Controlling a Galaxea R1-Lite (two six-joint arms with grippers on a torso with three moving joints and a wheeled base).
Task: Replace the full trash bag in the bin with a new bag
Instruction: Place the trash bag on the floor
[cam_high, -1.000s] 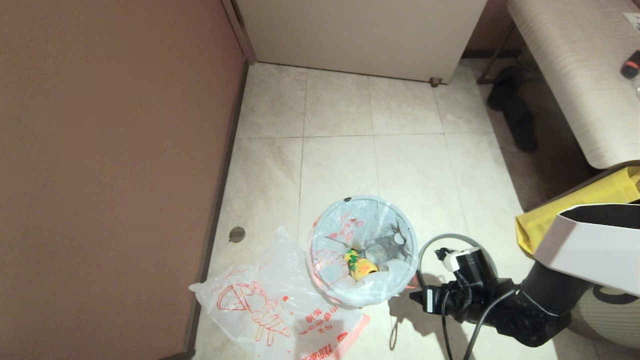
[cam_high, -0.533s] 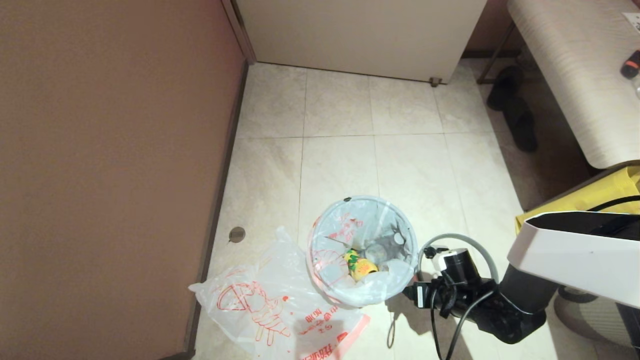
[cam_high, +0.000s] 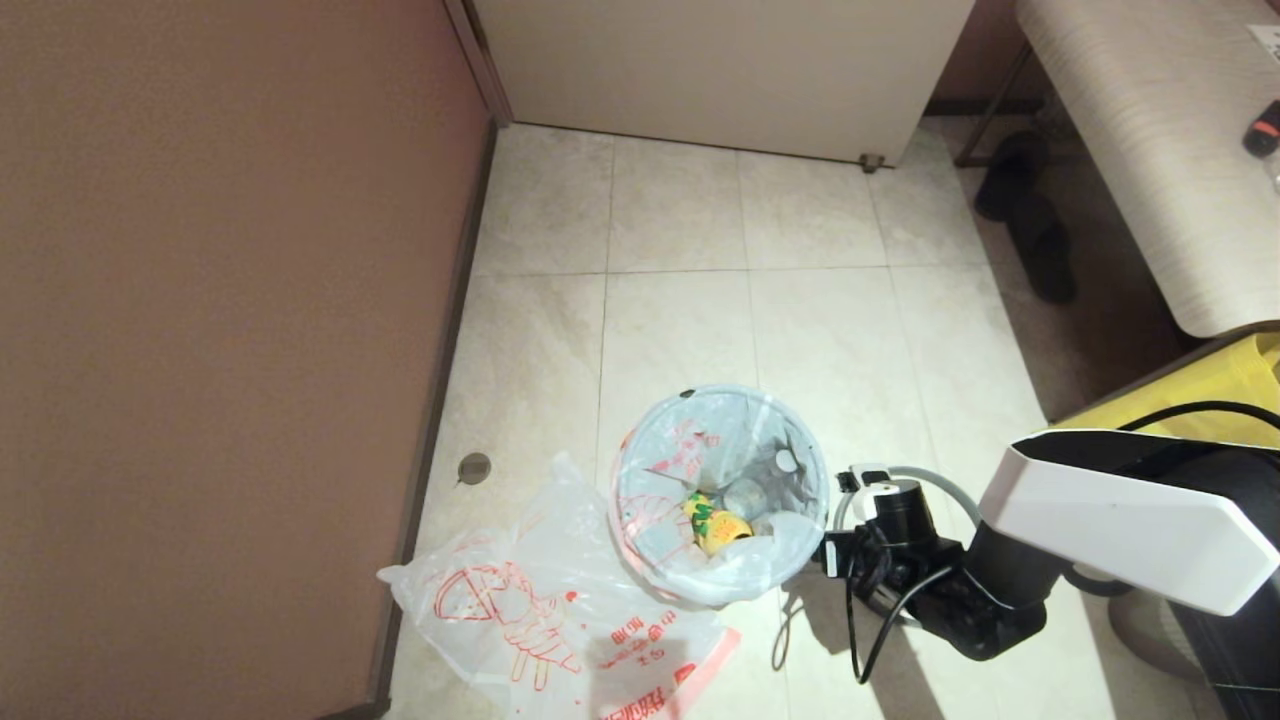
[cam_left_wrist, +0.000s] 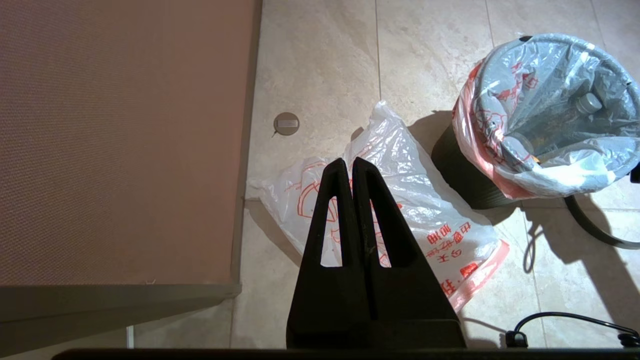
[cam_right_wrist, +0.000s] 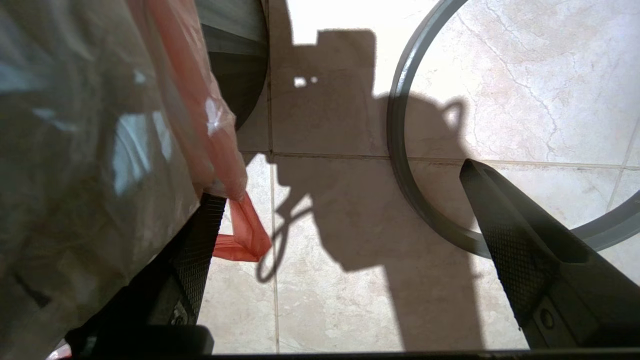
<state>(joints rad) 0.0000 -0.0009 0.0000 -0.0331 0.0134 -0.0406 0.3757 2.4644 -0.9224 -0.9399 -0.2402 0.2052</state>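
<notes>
The black bin (cam_left_wrist: 465, 175) stands on the tiled floor, lined with the full trash bag (cam_high: 720, 495), whose orange-red band (cam_right_wrist: 220, 150) drapes over the rim. A yellow can and a clear bottle lie inside. The grey rim ring (cam_right_wrist: 400, 150) lies on the floor to the bin's right. My right gripper (cam_high: 832, 560) is open beside the bin's right side; in the right wrist view (cam_right_wrist: 340, 182) one finger sits under the bag's draped edge, and nothing is clamped. The new bag (cam_high: 560, 620) lies flat to the bin's left. My left gripper (cam_left_wrist: 350, 162) hangs shut above it, holding nothing.
A brown wall (cam_high: 200, 350) runs along the left, with a floor drain (cam_high: 474, 467) near it. A yellow fabric bag (cam_high: 1200, 390), a bench (cam_high: 1150, 150) and black slippers (cam_high: 1030, 220) are on the right. A white panel (cam_high: 720, 70) stands at the back.
My right arm has moved left and forward, bringing its gripper against the bin's right side. The bin with its bag has shifted slightly left.
</notes>
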